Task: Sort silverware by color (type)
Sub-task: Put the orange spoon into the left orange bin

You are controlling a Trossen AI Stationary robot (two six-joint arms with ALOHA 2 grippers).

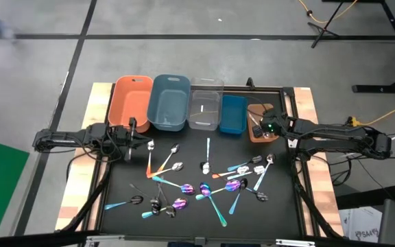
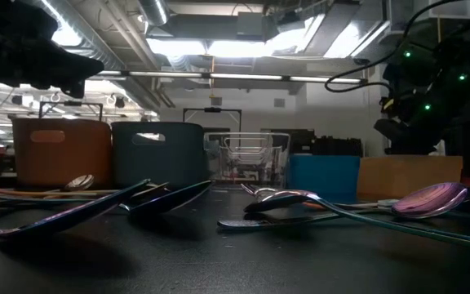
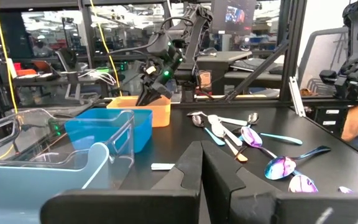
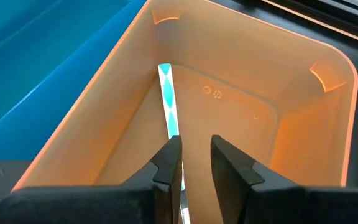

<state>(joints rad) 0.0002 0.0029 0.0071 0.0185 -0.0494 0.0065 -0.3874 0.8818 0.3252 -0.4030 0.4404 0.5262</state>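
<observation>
Dropping into the brown bin (image 4: pixel 260 112) right now: one spoon w/ a teal handle (image 4: pixel 168 106), leaning on the bin's inside wall. Rest of the silverware (image 1: pixel 204 182) lies spread on the black surface (image 1: pixel 280 213), near the middle and front.

What could go wrong: the spoon might stay propped on the wall or catch on a finger and get pulled back out when the arm lifts.

Right pincer (image 4: pixel 194 158) sits over the brown bin, fingers a little apart, spoon between them but prob. not gripped. Left pincer (image 1: pixel 132 130) waits by the orange bin (image 1: pixel 130 99), fingers closed, holding nothing.
</observation>
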